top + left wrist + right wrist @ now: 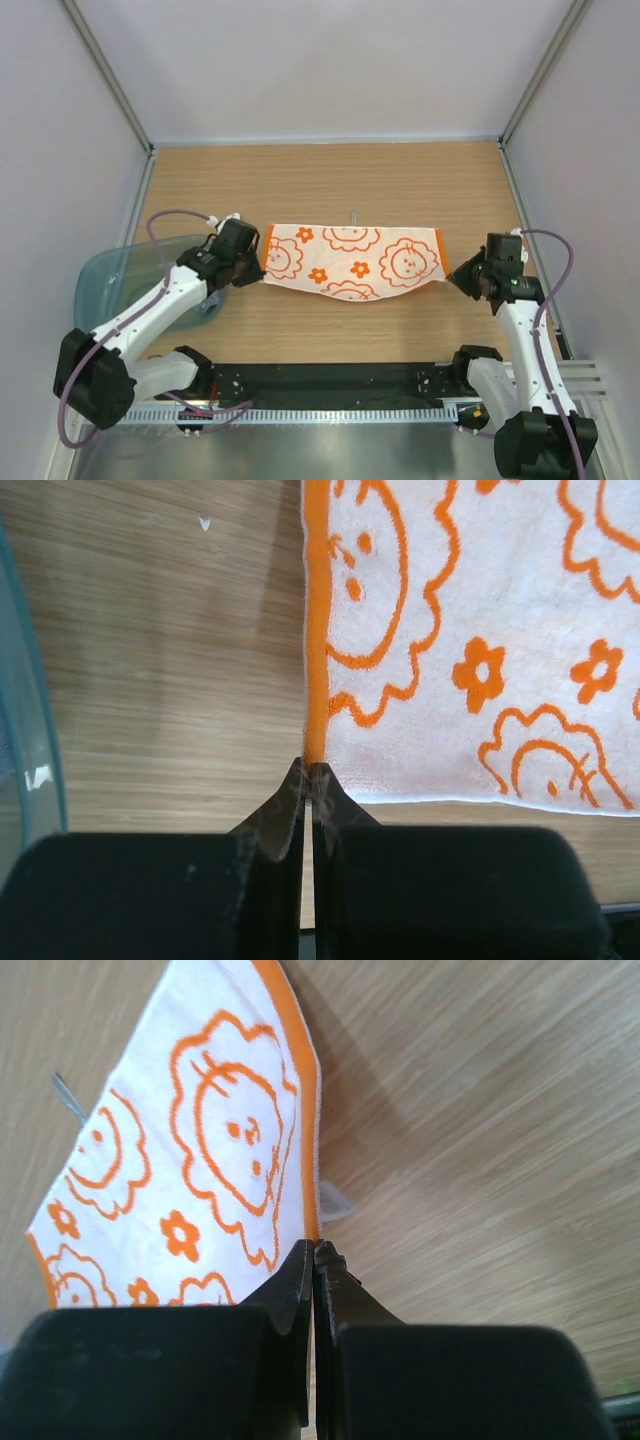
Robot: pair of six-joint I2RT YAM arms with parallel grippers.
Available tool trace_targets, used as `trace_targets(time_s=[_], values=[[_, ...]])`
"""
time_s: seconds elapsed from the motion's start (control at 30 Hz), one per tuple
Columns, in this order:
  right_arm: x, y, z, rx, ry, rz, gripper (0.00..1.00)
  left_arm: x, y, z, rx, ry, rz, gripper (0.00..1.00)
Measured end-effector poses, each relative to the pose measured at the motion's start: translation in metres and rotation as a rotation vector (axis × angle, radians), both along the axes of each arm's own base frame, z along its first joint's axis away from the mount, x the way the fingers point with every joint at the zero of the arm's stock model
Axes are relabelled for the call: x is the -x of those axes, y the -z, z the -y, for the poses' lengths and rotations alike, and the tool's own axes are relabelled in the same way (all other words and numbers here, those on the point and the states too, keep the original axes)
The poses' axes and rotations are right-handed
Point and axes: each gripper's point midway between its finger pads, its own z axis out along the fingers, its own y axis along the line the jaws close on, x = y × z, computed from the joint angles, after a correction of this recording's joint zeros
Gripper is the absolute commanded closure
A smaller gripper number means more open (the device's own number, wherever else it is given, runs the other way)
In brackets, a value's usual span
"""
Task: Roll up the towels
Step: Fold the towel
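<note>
At the near side, the left gripper is pinching the left near corner of the towel; in the left wrist view its jaws are standing closed on the orange border, with only the thin cloth between them. The right gripper is doing the same at the right near corner; its jaws are also pressing together on the cloth, just beside a small white label. A translucent blue-green tray is lying beside and partly under the left arm, apart from the towel.

The towel, white with orange flowers and smiling faces, is lying spread in the middle of the wooden surface, stretched between the two grippers; its near edge is sagging a little in the middle; the shadow under the right corner is suggesting that this corner is raised, while the far edge seems to be resting flat. A second, blue-grey towel is showing in the tray. Just beyond the far edge a small grey thing is lying, too small to tell.

The cloth is looking light, soft and limp; it is probably bending wherever nothing is supporting it. The hemmed corners are seeming the best place to hold, the border being thicker; for rolling, both corners would need to travel together toward the far edge, otherwise the roll may be coming out crooked.
</note>
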Motion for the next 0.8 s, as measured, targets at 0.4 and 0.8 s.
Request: trace_targets(time_s=[0.4,0.8], values=[[-0.041,-0.020,-0.007,-0.066,-0.029,-0.050,0.99,-0.035,-0.037,-0.005,-0.015,-0.046,0.014,1.00],[-0.110,-0.011,-0.004,-0.099,-0.046,-0.066,0.99,-0.093,-0.006,-0.025,-0.070,-0.141,-0.100,1.00]])
